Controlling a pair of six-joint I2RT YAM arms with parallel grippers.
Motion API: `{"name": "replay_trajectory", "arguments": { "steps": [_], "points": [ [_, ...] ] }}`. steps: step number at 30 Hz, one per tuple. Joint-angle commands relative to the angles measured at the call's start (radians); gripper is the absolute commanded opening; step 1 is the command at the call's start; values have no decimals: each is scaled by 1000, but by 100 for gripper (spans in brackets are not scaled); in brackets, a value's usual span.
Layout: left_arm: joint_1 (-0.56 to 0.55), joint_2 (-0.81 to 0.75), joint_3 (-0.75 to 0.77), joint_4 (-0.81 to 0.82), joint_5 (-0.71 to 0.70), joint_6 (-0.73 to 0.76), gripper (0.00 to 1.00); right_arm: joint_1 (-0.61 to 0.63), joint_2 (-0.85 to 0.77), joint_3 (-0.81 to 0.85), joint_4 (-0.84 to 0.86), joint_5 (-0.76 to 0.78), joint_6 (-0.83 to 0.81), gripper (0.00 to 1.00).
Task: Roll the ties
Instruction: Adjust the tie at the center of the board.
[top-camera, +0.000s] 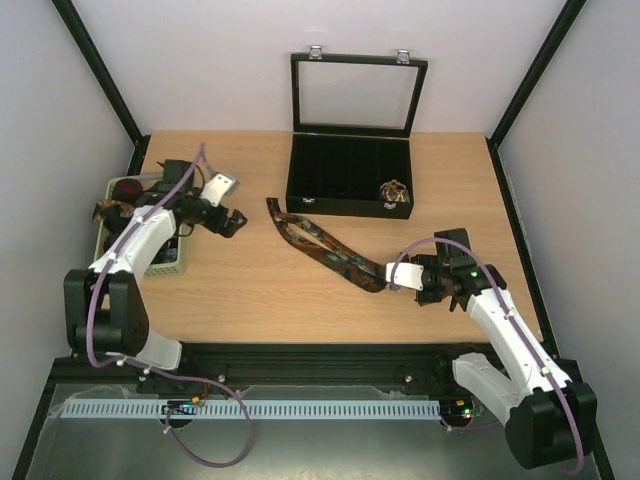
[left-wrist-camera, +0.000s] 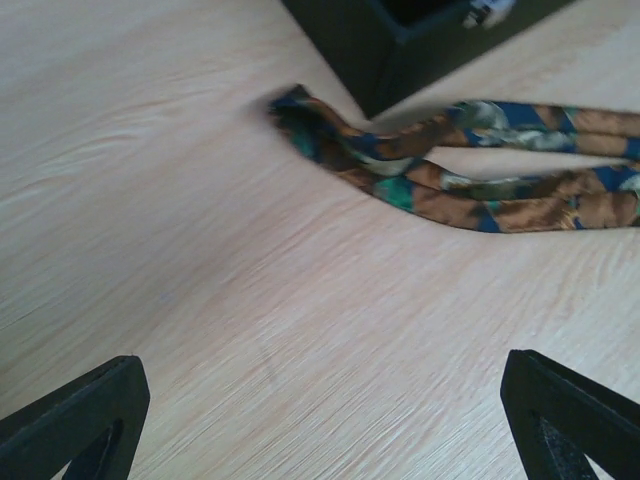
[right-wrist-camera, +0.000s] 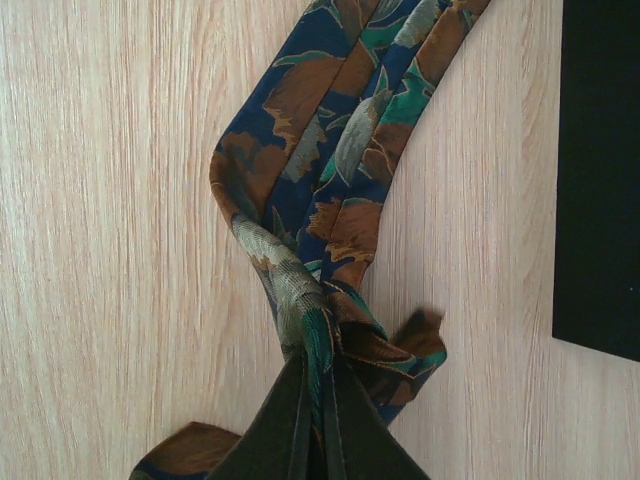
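Only right wrist shows right pincer (right-wrist-camera: 316, 375) pinching tie (right-wrist-camera: 322, 150).

The left arm (top-camera: 140, 235) hides most of the basket (top-camera: 171, 264); its dark contents (top-camera: 125, 192), perhaps ties, are indistinct.

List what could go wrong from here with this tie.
The right gripper is shut on a bunched, twisted end of the tie, so the roll may start crooked or slip. The left gripper hangs open off the tie; unpinned, its far fold could drag or catch the black box beside it.
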Motion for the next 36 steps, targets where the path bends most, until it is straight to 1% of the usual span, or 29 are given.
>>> {"name": "replay_trajectory", "arguments": {
  "steps": [1,5,7,9,11,13,16,20,25,27,29,30,32,34,35,36],
  "points": [
    [-77,106,63,-44,-34,110,99,-15,-10,15,-18,11,-62,1],
    [-105,273,212,-53,-101,54,93,-49,-34,-27,-4,60,-93,1],
    [-105,344,268,-44,-98,62,88,-78,-39,-27,0,56,-101,1],
    [-108,384,284,-18,-67,131,87,-102,-26,-16,-2,48,-101,1],
    [-108,437,299,-16,-6,236,86,-118,-7,-1,-2,45,-97,1],
    [-108,481,322,-1,17,307,86,-125,11,7,7,48,-91,1],
    [-109,536,352,68,19,298,85,-130,31,16,12,56,-80,1],
    [-130,589,374,139,15,255,78,-156,38,17,5,59,-88,1],
    [-178,648,390,156,-29,283,70,-181,51,22,4,54,-94,1],
    [-187,667,398,159,-48,277,63,-189,58,24,7,54,-96,1],
    [-187,676,398,164,-63,260,50,-198,60,23,13,45,-100,1],
    [-187,677,396,166,-73,247,43,-204,63,23,14,40,-108,1],
    [-184,669,395,152,-101,219,22,-221,72,21,19,33,-127,1],
    [-172,646,389,111,-127,190,7,-251,89,25,27,17,-148,1],
    [-161,625,380,87,-136,171,3,-268,102,29,30,8,-160,1],
    [-147,599,367,63,-134,155,2,-282,115,35,34,-2,-169,2]
  ]
}}
